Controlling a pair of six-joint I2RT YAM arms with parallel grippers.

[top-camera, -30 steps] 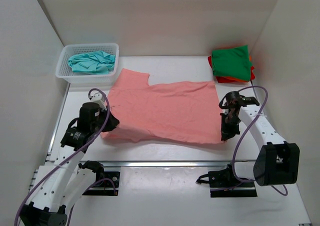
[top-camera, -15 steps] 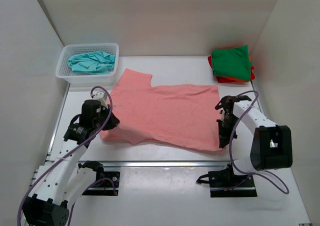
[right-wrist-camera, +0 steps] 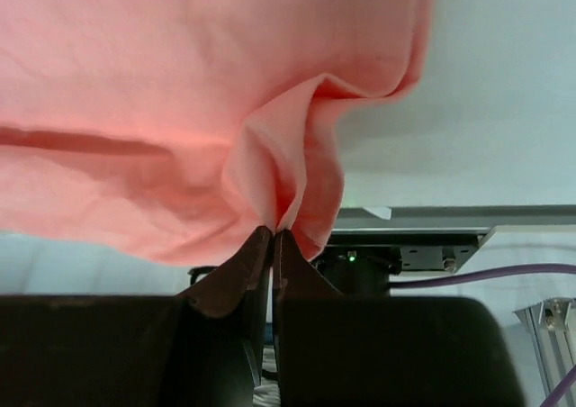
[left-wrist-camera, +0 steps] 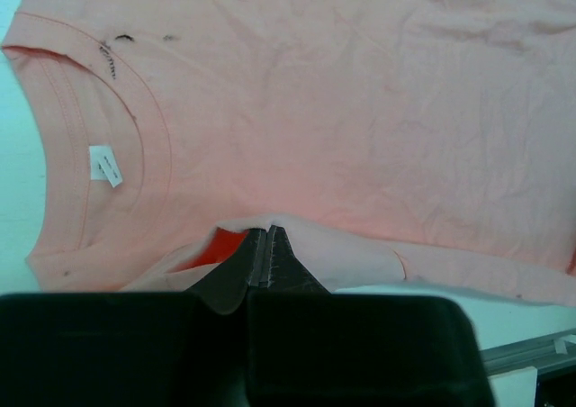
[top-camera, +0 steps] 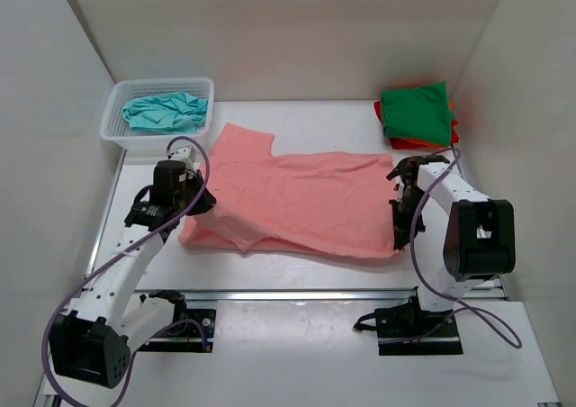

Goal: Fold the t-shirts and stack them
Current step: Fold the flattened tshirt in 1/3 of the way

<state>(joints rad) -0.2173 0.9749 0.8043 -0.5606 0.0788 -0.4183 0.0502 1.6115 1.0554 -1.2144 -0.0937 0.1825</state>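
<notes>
The salmon pink t-shirt (top-camera: 297, 200) lies spread across the middle of the table. My left gripper (top-camera: 200, 202) is shut on its near left edge; the left wrist view shows the cloth (left-wrist-camera: 297, 110) pinched at the fingertips (left-wrist-camera: 267, 236) and folded over toward the collar. My right gripper (top-camera: 400, 236) is shut on the shirt's near right corner; the right wrist view shows the bunched cloth (right-wrist-camera: 270, 155) lifted off the table. A teal t-shirt (top-camera: 166, 112) lies crumpled in the basket. Folded green (top-camera: 416, 112), red and orange shirts are stacked at the far right.
The white mesh basket (top-camera: 115, 132) stands at the far left corner. The folded stack sits against the right wall. A metal rail (top-camera: 297, 294) runs along the table's near edge, with the arm bases below it.
My left gripper has carried the shirt's near edge away from the near edge of the table. The left side now folds over itself and the right corner is lifted.
</notes>
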